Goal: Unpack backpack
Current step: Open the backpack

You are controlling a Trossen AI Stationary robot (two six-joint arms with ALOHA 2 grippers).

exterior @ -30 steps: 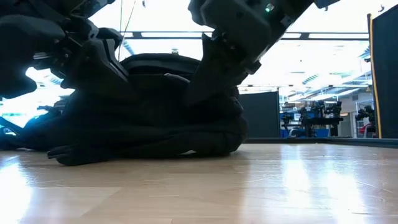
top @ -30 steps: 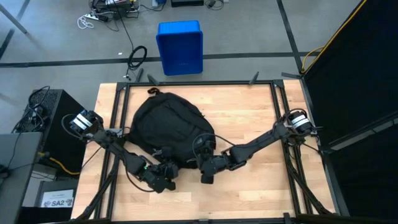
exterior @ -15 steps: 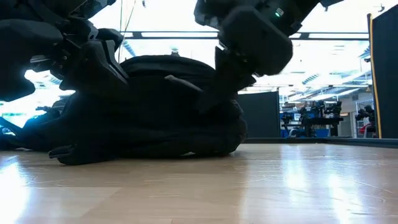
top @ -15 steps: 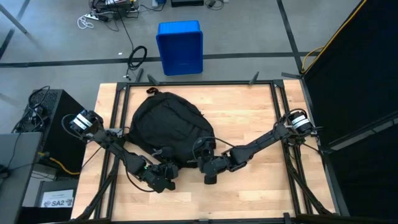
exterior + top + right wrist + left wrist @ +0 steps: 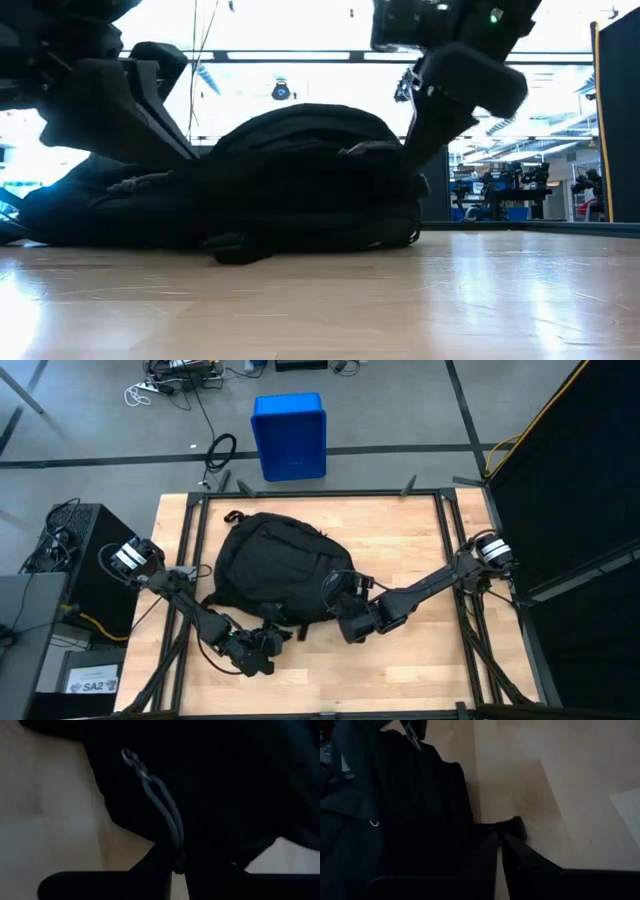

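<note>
While the backpack [image 5: 277, 565] lies flat on the wooden table [image 5: 420, 550], toward its left-middle, nothing has come out of it yet; unpacking looks to be at the opening stage.

Right gripper [image 5: 352, 622]: at the pack's near right corner, fingers pressed together. In the right wrist view a thin grey cord loop [image 5: 160, 805], probably a zipper pull, runs from the black fabric straight down into the closed fingertips, so the pinch is on that cord. Judgement: held this way to draw the zipper along and open a compartment. In the low view this gripper [image 5: 440, 105] sits raised just beside the pack's end, cord side up, which suits a pull away from the body of the bag.

Left gripper [image 5: 255, 650]: at the pack's near left edge, well apart from the right one with the bag's lower edge between them. Fingers closed. In the left wrist view a fold or strap of black fabric [image 5: 512, 826] seems to end right at the fingertips; it appears to lie loose below them, though the dark picture leaves that short of certain. Judgement: no anchoring hold, leaving the soft bag free to slide after the zipper pull.

Beyond the grippers: a blue bin [image 5: 289, 435] stands on the floor past the table's far edge, cables [image 5: 220, 452] beside it.

Risk, as judged: the thin cord may slip from the pinch.
</note>
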